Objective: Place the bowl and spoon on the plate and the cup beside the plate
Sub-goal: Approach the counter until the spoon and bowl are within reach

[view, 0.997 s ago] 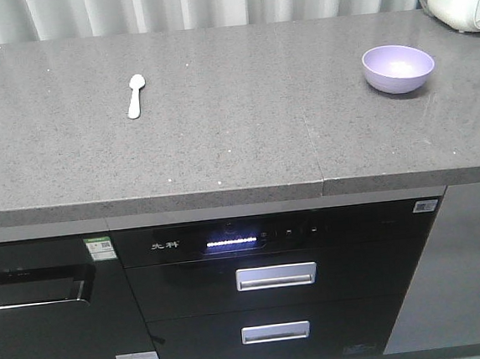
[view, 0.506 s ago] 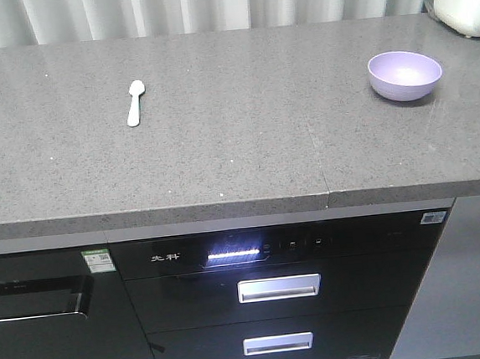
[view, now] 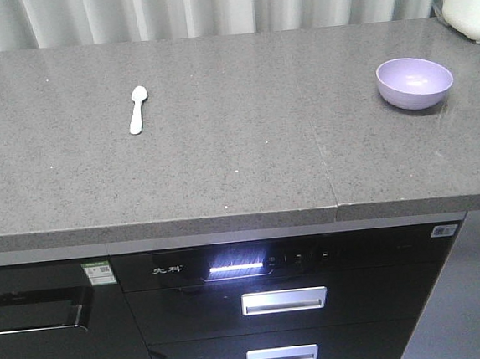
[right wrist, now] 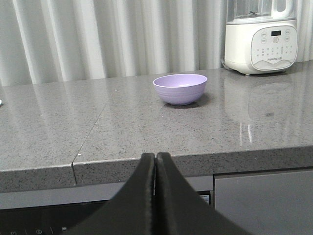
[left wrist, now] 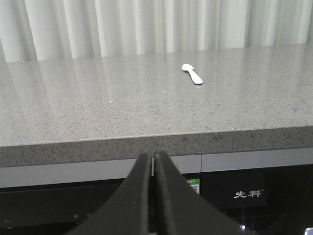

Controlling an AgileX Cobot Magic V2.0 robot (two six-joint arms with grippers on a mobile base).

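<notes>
The small pale white plastic spoon [view: 137,109] lies at the left of the grey speckled counter [view: 239,171], and the round lavender plastic bowl [view: 414,82] sits upright well apart at the right. Down before the counter's front edge, the left hand [left wrist: 153,159] and the right hand [right wrist: 155,159] each hang with fingers pressed together, empty.

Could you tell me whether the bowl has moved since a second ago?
No. The bowl keeps its place right of the countertop seam, near the white appliance; only the whole view shifted.
</notes>
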